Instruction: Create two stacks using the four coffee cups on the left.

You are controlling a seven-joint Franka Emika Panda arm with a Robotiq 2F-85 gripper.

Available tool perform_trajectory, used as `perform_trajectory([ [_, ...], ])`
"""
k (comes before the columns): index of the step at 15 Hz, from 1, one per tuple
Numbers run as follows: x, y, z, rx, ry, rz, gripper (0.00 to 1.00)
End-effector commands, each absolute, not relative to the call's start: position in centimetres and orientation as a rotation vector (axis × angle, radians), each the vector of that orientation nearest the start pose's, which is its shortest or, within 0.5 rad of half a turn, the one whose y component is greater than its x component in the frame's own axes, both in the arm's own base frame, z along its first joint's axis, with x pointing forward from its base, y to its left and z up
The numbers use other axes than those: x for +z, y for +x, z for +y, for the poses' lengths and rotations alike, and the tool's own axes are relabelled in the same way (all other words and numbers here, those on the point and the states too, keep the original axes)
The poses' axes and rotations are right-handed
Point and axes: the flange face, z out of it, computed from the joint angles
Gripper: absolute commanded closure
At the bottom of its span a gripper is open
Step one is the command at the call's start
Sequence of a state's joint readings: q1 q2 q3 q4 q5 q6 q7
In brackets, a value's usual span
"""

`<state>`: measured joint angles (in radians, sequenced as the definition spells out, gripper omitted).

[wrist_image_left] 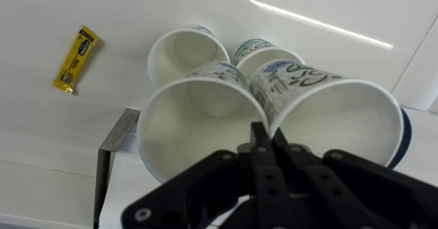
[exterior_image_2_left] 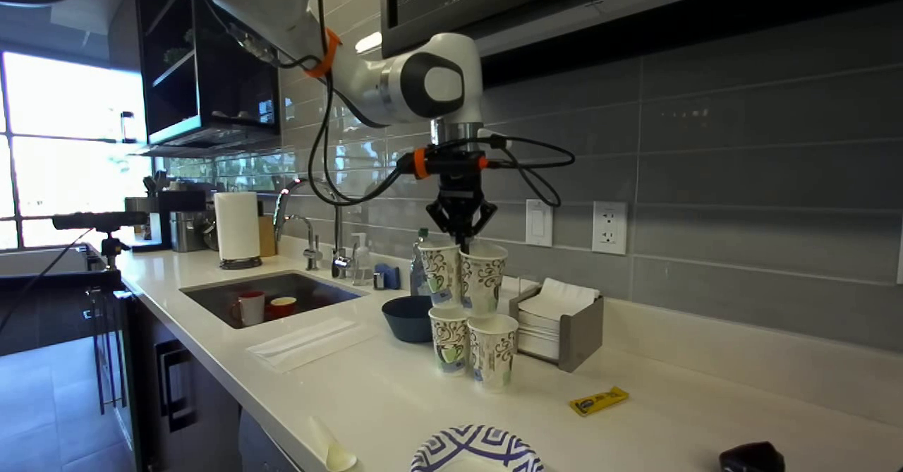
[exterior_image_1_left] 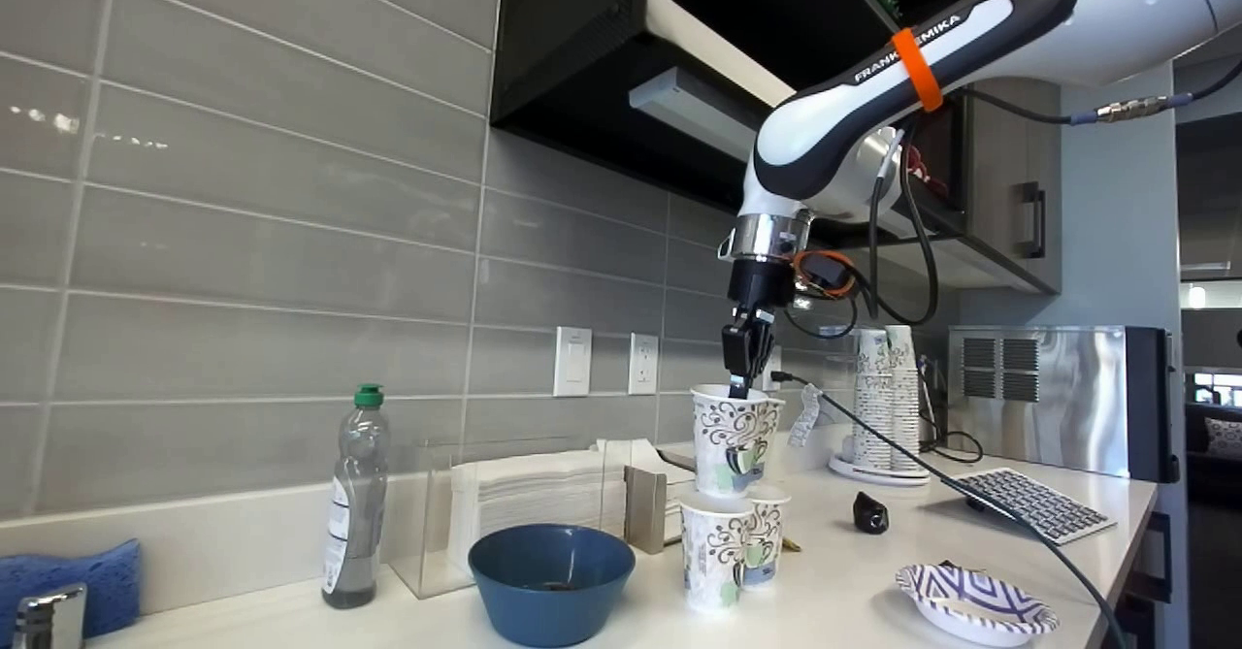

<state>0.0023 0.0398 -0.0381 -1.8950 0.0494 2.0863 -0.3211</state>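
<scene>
Where two upper cups (wrist_image_left: 200, 124) meet, claw (wrist_image_left: 270, 135) nearly closed, pinching both rims

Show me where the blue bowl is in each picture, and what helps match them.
In an exterior view: blue bowl, bottom, left of the paper cups.
In an exterior view: blue bowl, below centre, slightly left.
Wrist view: only a sliver of blue bowl, far right, behind one cup.
Shared landmark: the four paper cups.

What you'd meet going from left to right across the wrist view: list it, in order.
Yellow packet → metal napkin holder → left upper cup → right upper cup → blue bowl, only its edge showing.
</scene>
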Motion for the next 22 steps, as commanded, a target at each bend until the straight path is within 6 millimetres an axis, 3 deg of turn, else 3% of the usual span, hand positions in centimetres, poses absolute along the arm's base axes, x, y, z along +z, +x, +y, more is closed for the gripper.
perform_trajectory([
  [1, 49.5, 59.31, -2.02, -0.239, -3.097, -0.386, 0.99],
  [22, 49.68, 59.96, -2.16, -0.194, -3.111, -0.41, 0.99],
])
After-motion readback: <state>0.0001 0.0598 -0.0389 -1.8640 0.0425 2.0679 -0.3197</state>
